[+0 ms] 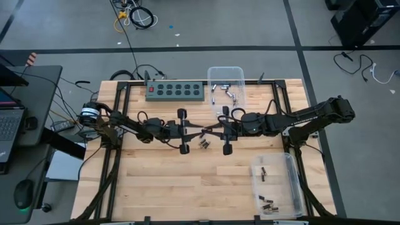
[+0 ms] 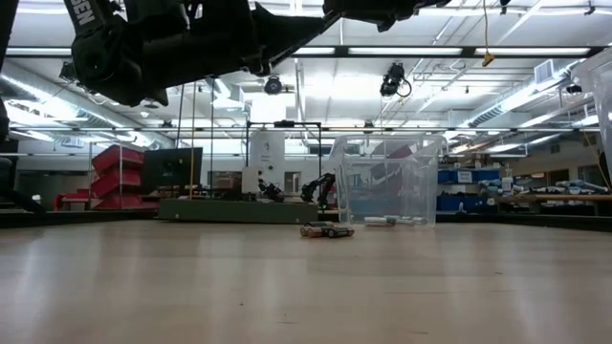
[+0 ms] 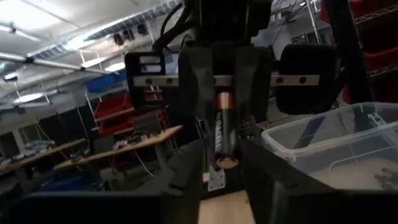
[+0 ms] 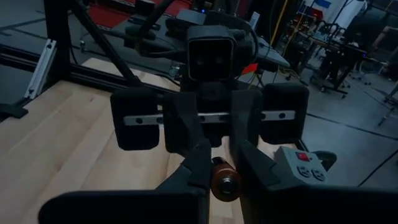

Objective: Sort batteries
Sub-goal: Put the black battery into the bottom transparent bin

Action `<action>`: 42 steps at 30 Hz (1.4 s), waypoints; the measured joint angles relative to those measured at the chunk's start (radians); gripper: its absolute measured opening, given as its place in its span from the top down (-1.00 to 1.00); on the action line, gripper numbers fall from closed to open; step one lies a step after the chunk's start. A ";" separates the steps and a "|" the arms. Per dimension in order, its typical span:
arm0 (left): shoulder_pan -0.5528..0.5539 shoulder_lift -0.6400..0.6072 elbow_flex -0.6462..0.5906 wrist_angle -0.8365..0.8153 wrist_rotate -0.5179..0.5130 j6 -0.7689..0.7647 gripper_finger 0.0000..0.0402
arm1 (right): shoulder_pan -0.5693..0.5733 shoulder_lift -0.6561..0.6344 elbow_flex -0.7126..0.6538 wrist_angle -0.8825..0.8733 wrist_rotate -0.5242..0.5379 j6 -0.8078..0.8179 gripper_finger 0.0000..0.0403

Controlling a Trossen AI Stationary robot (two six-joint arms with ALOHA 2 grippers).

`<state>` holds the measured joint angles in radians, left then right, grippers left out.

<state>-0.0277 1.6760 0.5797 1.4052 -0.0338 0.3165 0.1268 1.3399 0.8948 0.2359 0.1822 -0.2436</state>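
Way over on the left, off the table, a laptop (image 1: pixel 9 122) and a mouse (image 1: pixel 23 194) sit on a dark desk. The floor around is grey, with cables (image 1: pixel 134 15) lying on it. Next comes the wooden table (image 1: pixel 175 187). It is light wood made of many planks. At its far edge lies a green power strip (image 1: pixel 176 91) with a red button.

Both arms reach in from the sides and meet over the middle of the table. The left gripper (image 1: pixel 201 132) points at the right gripper (image 1: pixel 214 129), nose to nose. One battery (image 3: pixel 222 130) is up in the air between them. The right gripper pinches it tight. The left gripper's fingers (image 3: pixel 186 177) are spread a little, with a small gap on each side of the battery.

Just under the meeting place, a few loose batteries (image 1: pixel 204 144) lie together on the wood. From table height they look like a tiny heap (image 2: pixel 327 230).

A bit to the right, at the far edge, stands a clear bin (image 1: pixel 234 72) with silvery batteries (image 1: pixel 225 92) inside. At the near right corner is a second clear bin (image 1: pixel 292 187) with dark batteries (image 1: pixel 270 205) in it.

Behind the table the room is big. Long lights (image 2: pixel 421 50) glow on the ceiling. Red crates (image 2: pixel 115 177) are stacked far back on the left, and work benches (image 2: pixel 564 198) stand far back on the right.
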 joint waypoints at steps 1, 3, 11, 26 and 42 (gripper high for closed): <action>0.000 0.000 0.000 -0.007 -0.005 -0.007 0.41 | 0.000 0.000 0.000 0.000 0.000 0.001 0.79; 0.000 0.000 0.000 -0.029 -0.028 -0.010 0.29 | 0.000 0.000 0.000 -0.001 0.000 0.001 0.79; 0.000 0.000 0.000 -0.133 -0.074 -0.011 0.09 | 0.002 -0.003 0.000 -0.038 0.042 0.009 0.79; 0.001 0.000 -0.002 -0.276 -0.185 -0.005 0.09 | 0.074 -0.084 0.369 -1.246 -0.067 0.669 0.79; 0.001 -0.001 -0.002 -0.284 -0.228 0.019 0.09 | 0.401 -0.087 0.372 -1.562 -0.315 1.338 0.78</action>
<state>-0.0265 1.6754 0.5777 1.1210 -0.2617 0.3359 0.5278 1.2533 1.2667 -1.3265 -0.1323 1.0947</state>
